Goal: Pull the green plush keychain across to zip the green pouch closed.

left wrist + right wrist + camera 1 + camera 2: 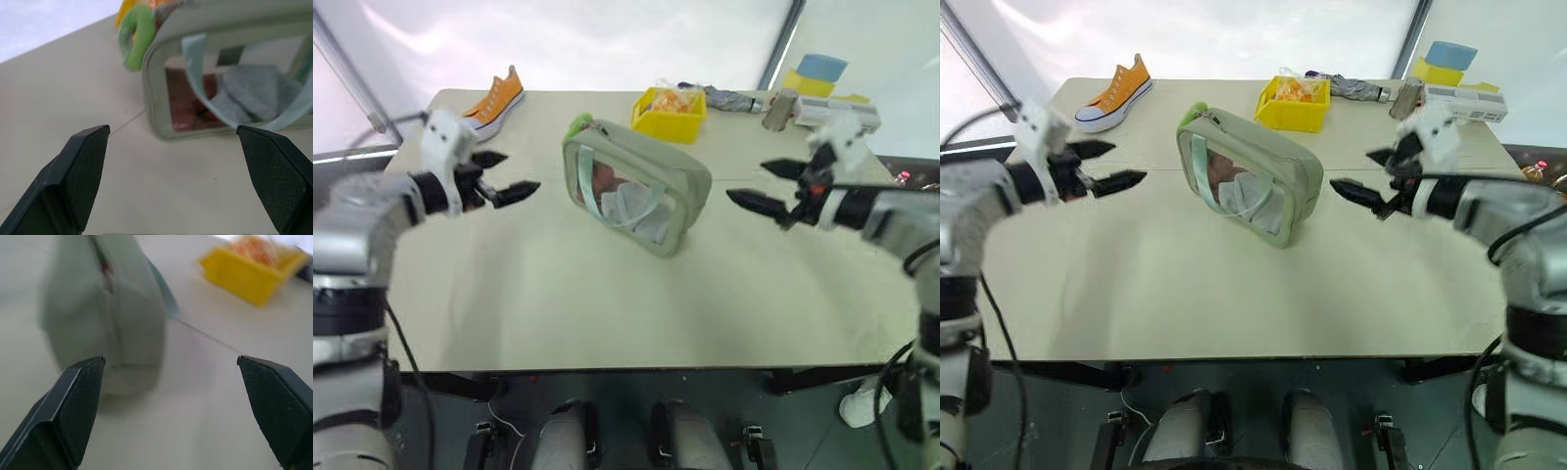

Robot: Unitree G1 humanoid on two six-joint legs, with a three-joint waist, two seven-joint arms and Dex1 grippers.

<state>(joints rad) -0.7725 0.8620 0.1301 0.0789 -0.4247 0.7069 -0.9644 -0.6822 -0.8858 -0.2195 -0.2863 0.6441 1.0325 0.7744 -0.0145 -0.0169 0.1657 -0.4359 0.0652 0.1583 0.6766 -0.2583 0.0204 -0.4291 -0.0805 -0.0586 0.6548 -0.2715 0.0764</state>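
The green pouch (634, 188) stands upright in the middle of the table, its clear window and mint straps facing me and its zipper on top. The green plush keychain (578, 125) sits at the pouch's far left top corner; in the left wrist view this lime ring (138, 35) hangs beside the corner. My left gripper (504, 174) hovers open to the left of the pouch, apart from it, fingers (83, 171) spread wide. My right gripper (766, 186) hovers open to the right of the pouch, also apart, pointing at the pouch's end (117, 318).
A yellow bin (670, 114) with orange items stands just behind the pouch. An orange sneaker (495, 100) lies at the back left. A grey cloth and a white-and-grey tool (822, 110) lie at the back right, with blue and yellow blocks (819, 74) beyond.
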